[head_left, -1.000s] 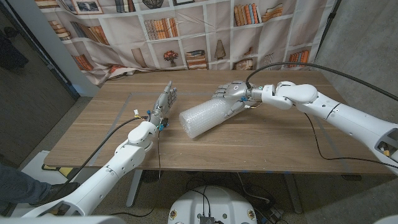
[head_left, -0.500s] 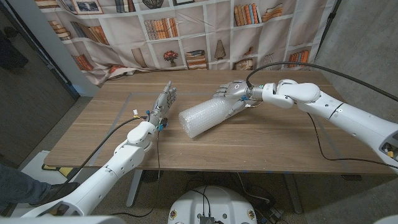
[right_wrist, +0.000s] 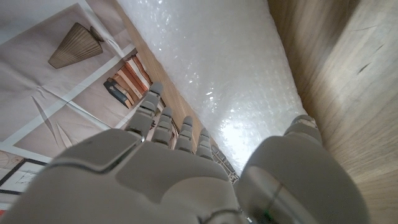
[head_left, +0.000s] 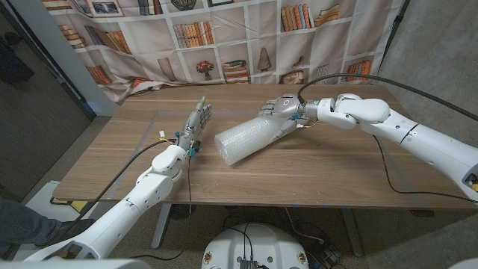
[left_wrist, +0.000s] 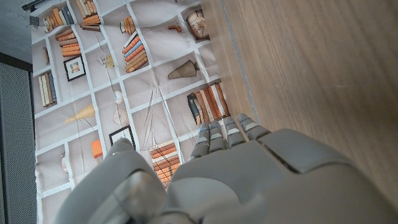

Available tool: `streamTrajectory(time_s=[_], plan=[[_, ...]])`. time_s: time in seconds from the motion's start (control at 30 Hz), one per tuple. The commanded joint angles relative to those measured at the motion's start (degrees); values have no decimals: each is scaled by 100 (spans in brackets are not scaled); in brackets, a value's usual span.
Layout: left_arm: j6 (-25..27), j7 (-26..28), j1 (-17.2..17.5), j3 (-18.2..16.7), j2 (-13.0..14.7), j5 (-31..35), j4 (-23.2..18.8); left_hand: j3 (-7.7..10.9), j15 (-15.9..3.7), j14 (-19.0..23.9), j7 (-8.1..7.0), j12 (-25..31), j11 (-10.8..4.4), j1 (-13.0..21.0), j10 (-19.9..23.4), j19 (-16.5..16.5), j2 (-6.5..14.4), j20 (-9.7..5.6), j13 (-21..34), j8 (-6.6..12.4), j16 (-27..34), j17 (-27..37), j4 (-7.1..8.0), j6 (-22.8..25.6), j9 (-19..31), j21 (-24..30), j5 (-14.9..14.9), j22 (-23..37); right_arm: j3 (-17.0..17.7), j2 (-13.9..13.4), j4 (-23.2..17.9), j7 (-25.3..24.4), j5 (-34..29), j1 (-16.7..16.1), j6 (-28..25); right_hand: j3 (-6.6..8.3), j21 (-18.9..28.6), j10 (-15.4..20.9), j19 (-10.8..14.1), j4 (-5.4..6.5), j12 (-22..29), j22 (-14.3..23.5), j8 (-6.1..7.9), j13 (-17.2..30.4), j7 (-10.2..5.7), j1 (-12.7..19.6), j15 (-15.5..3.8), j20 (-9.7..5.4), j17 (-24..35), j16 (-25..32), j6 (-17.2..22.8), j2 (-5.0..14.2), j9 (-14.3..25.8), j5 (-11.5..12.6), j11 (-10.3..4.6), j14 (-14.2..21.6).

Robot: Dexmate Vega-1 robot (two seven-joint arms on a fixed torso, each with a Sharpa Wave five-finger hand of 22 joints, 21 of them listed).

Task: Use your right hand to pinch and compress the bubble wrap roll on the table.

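- Bubble wrap roll (head_left: 243,142) lies on its side mid-desk, nearer the far edge, slanted.
- Right hand (head_left: 280,113) grips roll's far end; fingers (right_wrist: 163,121) over the top, thumb (right_wrist: 303,127) on the wrap's other side.
- Left hand (head_left: 196,122) holds nothing, fingers straight & together, just beside roll's near end, not touching.
- Wooden desk (head_left: 314,168); bookshelf-print backdrop (head_left: 224,37) behind far edge.

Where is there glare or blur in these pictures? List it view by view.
Head view: even light, sharp, soft sheen on the bubble wrap roll. Right wrist view: bright glare patch on the roll by the right hand, whose near surface looks soft. Left wrist view: left hand close and slightly blurred, backdrop shelves crisp.
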Motion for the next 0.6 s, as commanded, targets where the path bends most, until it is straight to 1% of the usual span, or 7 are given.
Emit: streamTrajectory(time_s=[0.03, 0.2, 0.3, 0.37, 0.43, 0.47, 0.6], plan=[[28, -24, -57, 28, -29, 3, 65, -15, 24, 3, 13, -21, -16, 5, 51, -47, 32, 21, 16, -10, -20, 5, 1, 52, 33, -10, -21, 14, 276, -127, -180, -14, 261, -215, -71, -29, 49, 49, 99, 18, 39, 13, 36, 12, 13, -39, -20, -13, 17, 36, 13, 20, 15, 33, -4, 14], [14, -32, -69, 37, -42, 10, 89, -18, 22, 5, 8, -22, -16, 7, 49, -47, 34, 21, 16, -9, -19, 5, 2, 55, 33, -9, -22, 14, 385, -170, -203, 33, 446, -290, -83, -37, 70, 78, 169, 16, 55, 12, 47, 12, 17, -38, -27, -11, 16, 46, 39, 25, 14, 41, -11, 52], [15, -30, -72, 37, -51, 5, 103, -21, 21, 8, 9, -22, -16, 7, 50, -48, 35, 25, 16, -10, -18, 5, 2, 55, 33, -9, -22, 14, 492, -208, -243, -29, 553, -382, -163, -43, 90, 108, 236, 16, 69, 12, 57, 12, 23, -39, -42, -18, 15, 53, 64, 28, 13, 47, -2, 81], [20, -33, -76, 41, -53, 5, 107, -22, 23, 10, 9, -21, -20, 8, 52, -48, 35, 26, 16, -10, -17, 5, 2, 54, 33, -9, -22, 14, 557, -231, -266, -114, 584, -442, -219, -50, 115, 127, 319, 18, 78, 12, 64, 12, 17, -45, -63, -62, 16, 58, 84, 35, 12, 52, 3, 109], [26, -40, -81, 46, -56, 1, 111, -24, 24, 8, 12, -22, -16, 8, 51, -50, 36, 27, 16, -11, -18, 5, 3, 53, 33, -9, -22, 14, 630, -252, -268, -233, 649, -510, -268, -52, 175, 145, 521, 15, 87, 11, 73, 11, -13, -34, -63, -74, 14, 70, 112, 59, 10, 63, 2, 175], [28, -47, -85, 49, -55, 3, 113, -25, 25, 7, 13, -21, -16, 9, 53, -49, 36, 24, 16, -11, -19, 5, 3, 54, 33, -9, -22, 14, 664, -264, -281, -288, 656, -548, -312, -52, 188, 165, 570, 10, 95, 11, 84, 11, -32, -25, -60, -67, 13, 70, 143, 64, 10, 66, 17, 188], [23, -45, -89, 53, -55, 13, 114, -28, 19, 5, 16, -22, -20, 10, 51, -53, 38, 28, 16, -10, -19, 5, 3, 57, 33, -10, -22, 14, 828, -276, -281, -503, 841, -721, -512, -51, 184, 210, 592, 4, 113, 9, 96, 11, -27, -11, -85, -102, 12, 75, 182, 74, 9, 72, 17, 226]])
